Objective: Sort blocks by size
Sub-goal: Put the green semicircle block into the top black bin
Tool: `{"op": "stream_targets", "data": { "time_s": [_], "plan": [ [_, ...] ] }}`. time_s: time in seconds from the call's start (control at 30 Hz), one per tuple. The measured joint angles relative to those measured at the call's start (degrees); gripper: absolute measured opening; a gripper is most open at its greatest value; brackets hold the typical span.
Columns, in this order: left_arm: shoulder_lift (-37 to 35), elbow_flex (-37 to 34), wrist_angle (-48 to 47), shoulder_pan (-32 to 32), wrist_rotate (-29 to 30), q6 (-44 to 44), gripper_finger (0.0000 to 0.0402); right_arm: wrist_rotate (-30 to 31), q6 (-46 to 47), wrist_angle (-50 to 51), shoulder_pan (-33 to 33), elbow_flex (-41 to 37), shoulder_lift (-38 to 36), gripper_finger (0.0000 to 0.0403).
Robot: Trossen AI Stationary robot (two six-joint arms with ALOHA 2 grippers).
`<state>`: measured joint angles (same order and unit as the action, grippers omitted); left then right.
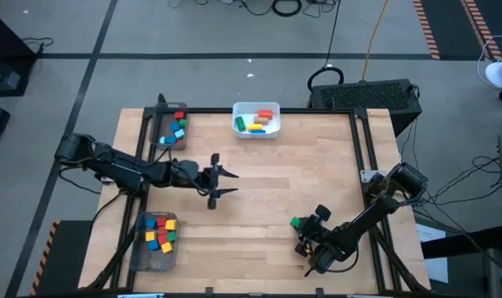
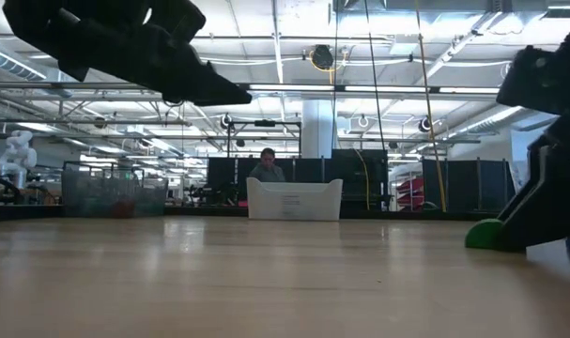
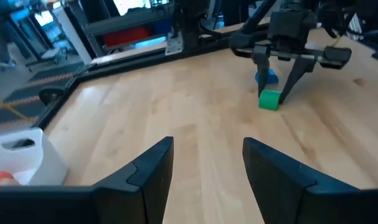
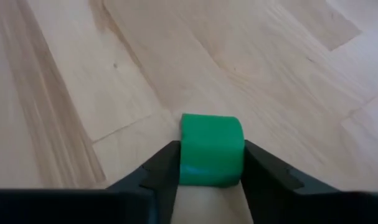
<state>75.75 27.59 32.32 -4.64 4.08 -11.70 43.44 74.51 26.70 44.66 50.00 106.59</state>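
A small green block [image 4: 211, 148] lies on the wooden table, near its front right, and also shows in the high view [image 1: 298, 222]. My right gripper [image 4: 210, 177] is down at the block and closed on it. Behind it lies a blue block [image 3: 268, 76]. My left gripper [image 1: 220, 184] hangs open above the table's left middle with nothing between its fingers [image 3: 148, 171]. More blocks lie in the white bin [image 1: 256, 128] and in two clear trays [image 1: 160, 136] [image 1: 140, 248]. My right gripper pinches the green block by two opposite sides [image 4: 187, 155] between its two fingers [image 4: 157, 174]. The fingers slant down at it from the table's near right. The block's underside rests on the table [image 2: 486, 235].
The white bin stands at the far edge's middle. One tray sits at the far left, the other at the near left. A dark frame [image 1: 362, 149] runs along the table's sides. Bare wood lies between the two arms.
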Motion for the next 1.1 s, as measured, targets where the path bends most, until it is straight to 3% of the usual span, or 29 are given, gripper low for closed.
{"op": "stream_targets", "data": {
  "time_s": [0.1,0.2,0.33,0.67,1.1],
  "plan": [
    [0.0,0.0,0.3,0.0,0.5,-2.57,0.0196,0.39,-0.22,-1.02,-0.18,-0.05,0.0,0.0113],
    [0.0,0.0,1.21,0.0,0.48,-3.0,0.0196,1.47,-1.61,-3.1,-0.28,-0.24,0.15,0.0112],
    [-0.02,0.0,3.06,-0.93,-0.73,-10.14,0.0196,3.18,-6.28,-7.97,-1.36,-0.3,0.31,0.0112],
    [-0.02,0.02,6.36,-3.95,-4.26,-19.29,0.0196,2.15,-26.9,-25.15,-8.88,-0.28,0.27,0.0112],
    [-0.02,0.02,6.28,-6.36,-1.99,-23.19,0.0196,-9.3,-40.99,-39.43,-17.37,-0.26,0.19,0.0112]
  ]
}}
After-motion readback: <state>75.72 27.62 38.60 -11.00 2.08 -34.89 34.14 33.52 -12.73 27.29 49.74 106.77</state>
